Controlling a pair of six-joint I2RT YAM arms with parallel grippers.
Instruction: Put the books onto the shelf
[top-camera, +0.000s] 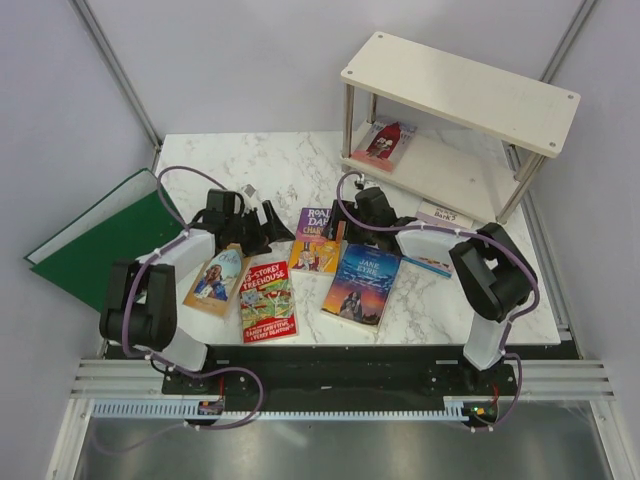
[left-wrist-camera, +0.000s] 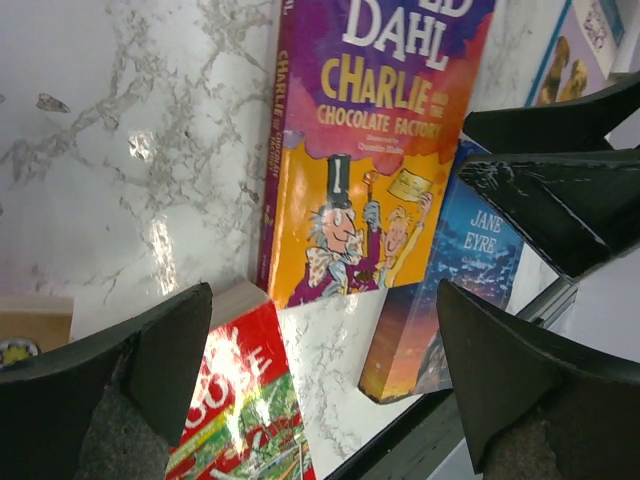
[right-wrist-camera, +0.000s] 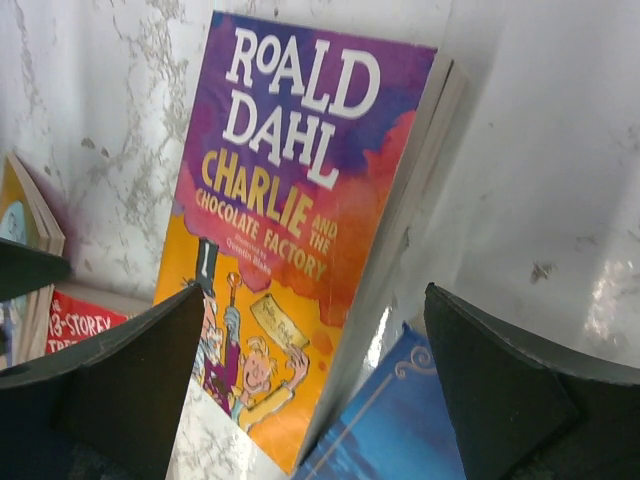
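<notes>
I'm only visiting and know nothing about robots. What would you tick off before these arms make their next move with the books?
1. Left gripper open and empty: ok.
2. Right gripper open and empty: ok.
3. Roald Dahl book lies straight ahead of that gripper: ok.
4. Shelf lower board has room beside the red book: ok.
5. Gap between the two grippers, both near the Dahl book: ok.
</notes>
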